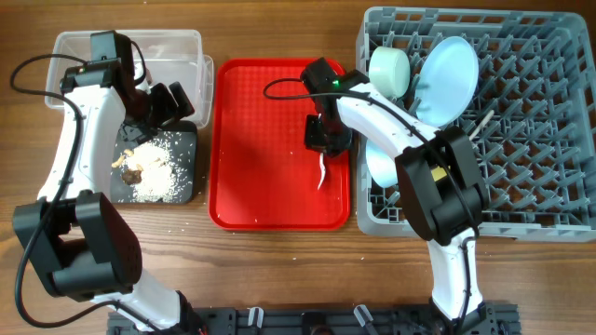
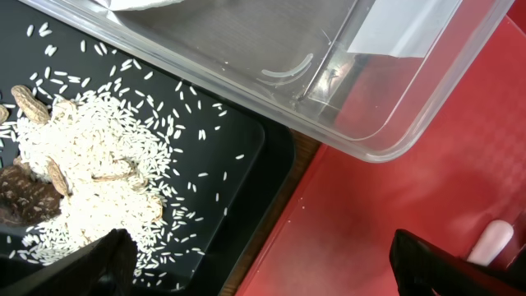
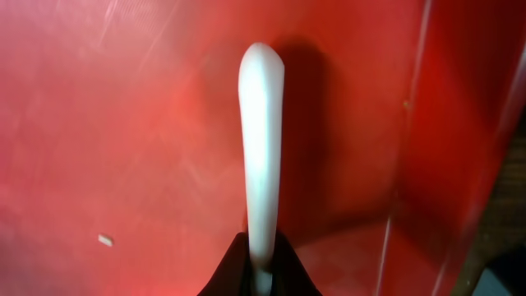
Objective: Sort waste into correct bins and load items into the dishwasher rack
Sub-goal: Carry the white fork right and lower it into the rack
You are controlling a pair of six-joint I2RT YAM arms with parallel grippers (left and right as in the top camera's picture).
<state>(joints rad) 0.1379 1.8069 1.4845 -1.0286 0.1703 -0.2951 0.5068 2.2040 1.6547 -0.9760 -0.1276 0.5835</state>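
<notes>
Lifting looks like the step: right gripper [image 3: 261, 267] pinches one end of the white utensil [image 3: 261, 140] (fork or spoon, can't tell), the rest lying low on the red tray [image 1: 247, 140], so raise straight up & watch it doesn't swivel in the pinch. Then carry to the dishwasher rack [image 1: 540, 121] & set it btwn pegs, clear of the plate [image 1: 452, 70]. Left gripper [image 1: 172, 100] hangs spread wide by the black tray [image 1: 184, 181], well apart.

The utensil [image 1: 321, 173] is white against a bright red tray [image 1: 242, 186], white rice [image 1: 160, 172] and brown scraps [image 1: 133, 173] speckle a black tray [image 1: 189, 154], and a pale blue plate [image 1: 452, 74] and paler bowl [image 1: 389, 71] sit in a grey grid-patterned rack [image 1: 540, 140] on a brown wood-grain table [image 1: 279, 270].
</notes>
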